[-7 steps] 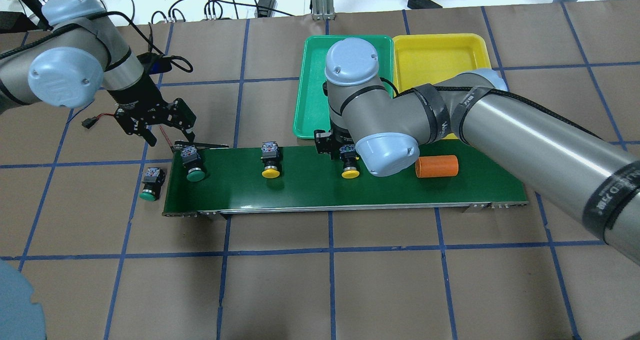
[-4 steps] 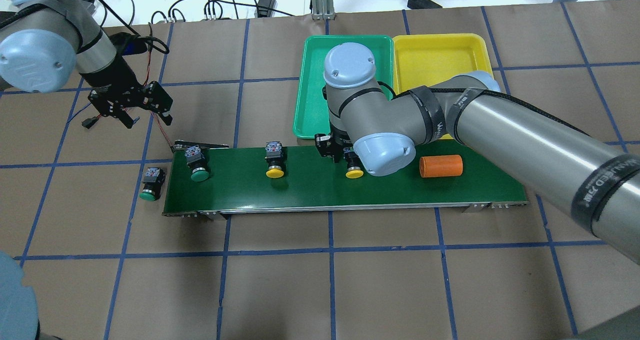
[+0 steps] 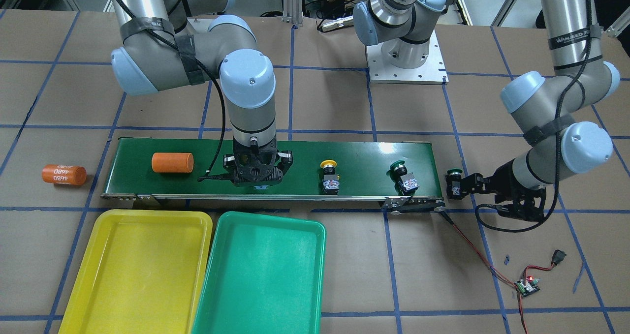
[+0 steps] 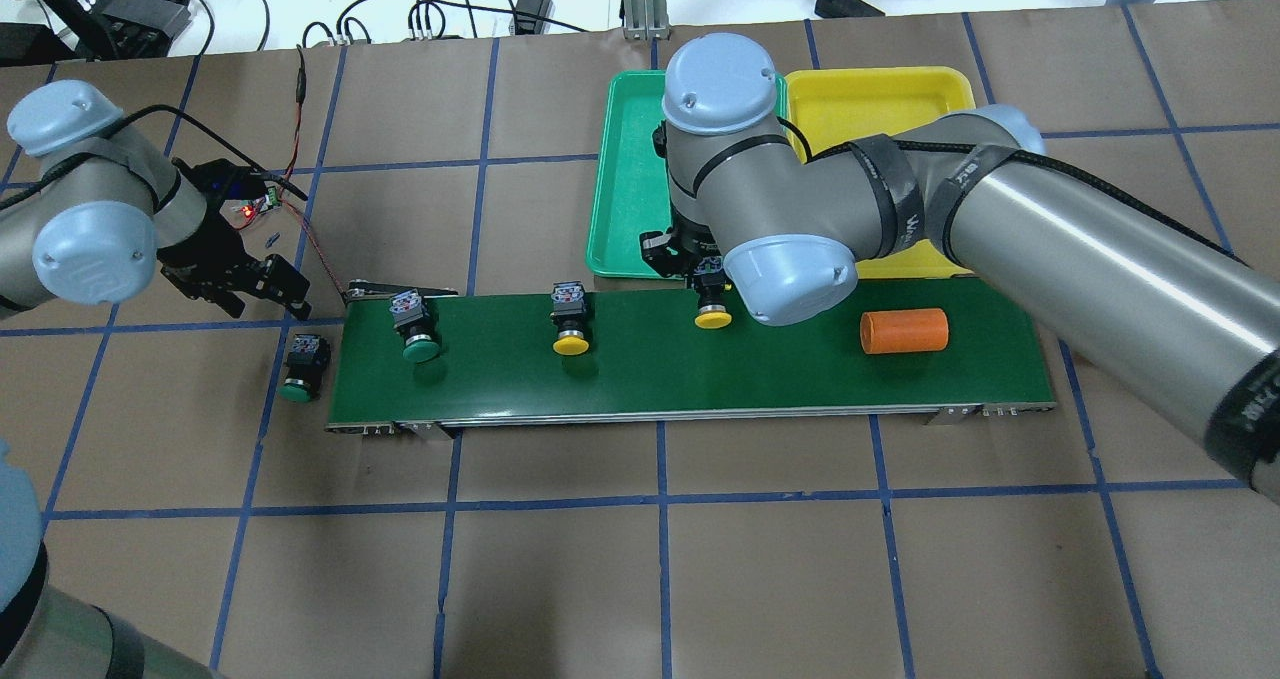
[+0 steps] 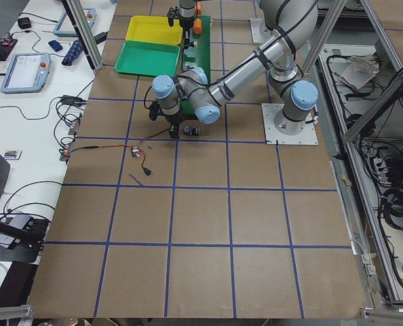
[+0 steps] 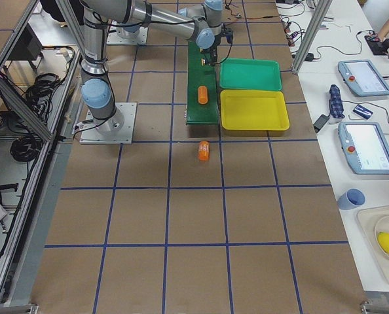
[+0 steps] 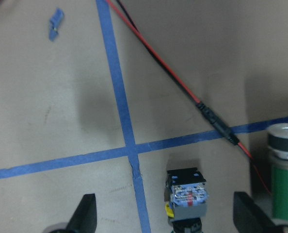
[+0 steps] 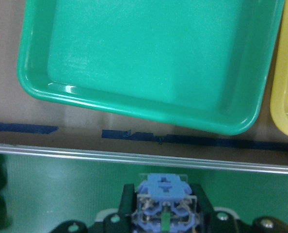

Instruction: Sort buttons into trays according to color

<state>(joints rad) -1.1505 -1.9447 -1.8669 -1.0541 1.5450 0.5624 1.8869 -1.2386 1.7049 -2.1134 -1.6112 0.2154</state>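
My right gripper (image 3: 257,179) is shut on a yellow button (image 4: 712,307) at the conveyor's far edge, beside the green tray (image 4: 625,179). The button's blue contact block (image 8: 164,194) sits between the pads. The yellow tray (image 4: 870,109) lies right of the green one. A second yellow button (image 4: 570,321) and a green button (image 4: 415,319) ride on the belt. Another green button (image 4: 300,366) lies on the table off the belt's left end. My left gripper (image 4: 268,307) is open just behind it, and its fingers (image 7: 86,213) are still higher than that button (image 7: 187,199).
The dark-green conveyor belt (image 4: 700,369) also carries an orange cylinder (image 4: 904,330). A second orange cylinder marked 4680 (image 3: 64,173) lies on the table past the belt's other end. A red wire runs from the belt's end to a small circuit board (image 3: 526,286).
My left arm swung back from the belt's end and came down behind the green button on the table. The right gripper shifted toward the trays with its yellow button. The belt items drifted right.
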